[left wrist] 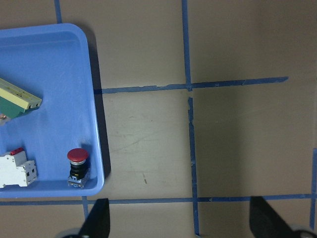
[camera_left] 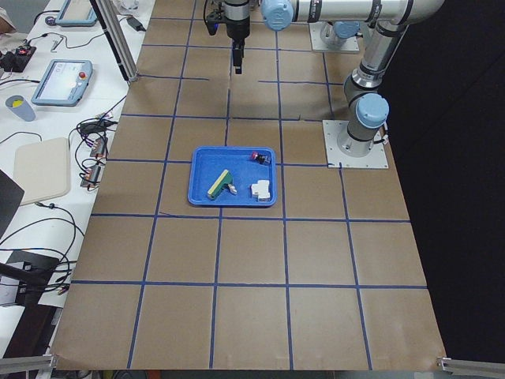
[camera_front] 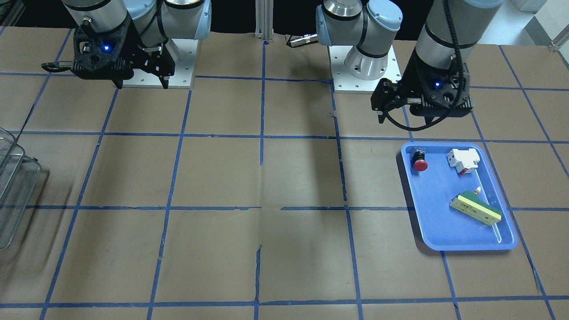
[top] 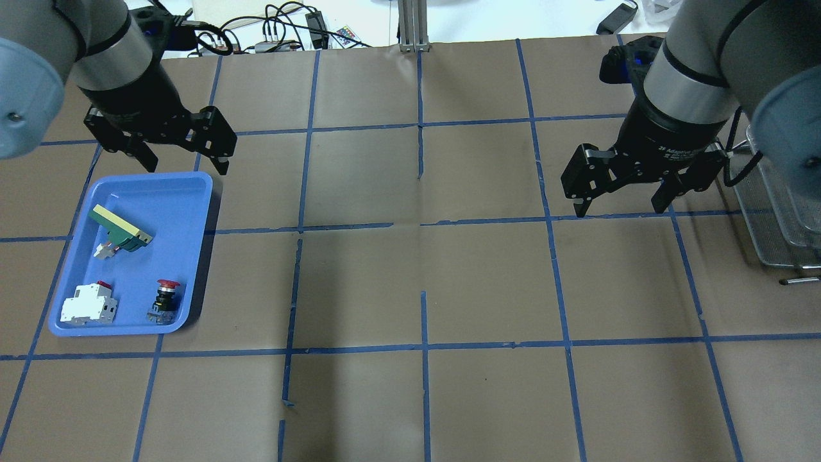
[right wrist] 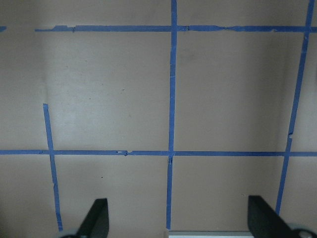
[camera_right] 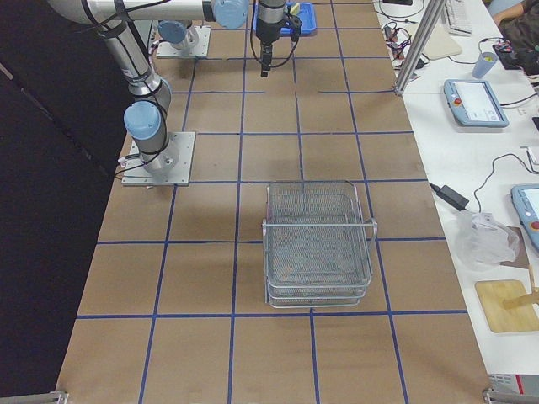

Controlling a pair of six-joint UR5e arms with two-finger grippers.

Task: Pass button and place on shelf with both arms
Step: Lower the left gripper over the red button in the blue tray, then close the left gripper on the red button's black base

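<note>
The button (top: 168, 292) seems to lie on its side in the tray (top: 160, 205), in the corner nearest the robot and toward the table's middle, with its red cap pointing away from the robot. The left gripper (top: 186, 168) hangs high up near the tray, fingers spread and empty. The right gripper (top: 618, 210) waits near the shelf (top: 770, 212), also spread and empty.

In my judgement the step in hand is the first pick by the left arm. It is best to come back over the button and close on the black body, not on the rounded cap, which may slip. The tray wall is just beside the button, so 1 finger needs room on that side. The white block (top: 86, 307) is near but apart.

Whether the button touches the wall, I cannot tell. The shelf is cut off in both the overhead and front views; only the right side view shows it whole. The wrist views show the fingertips, and the left one also shows the button in the tray.
</note>
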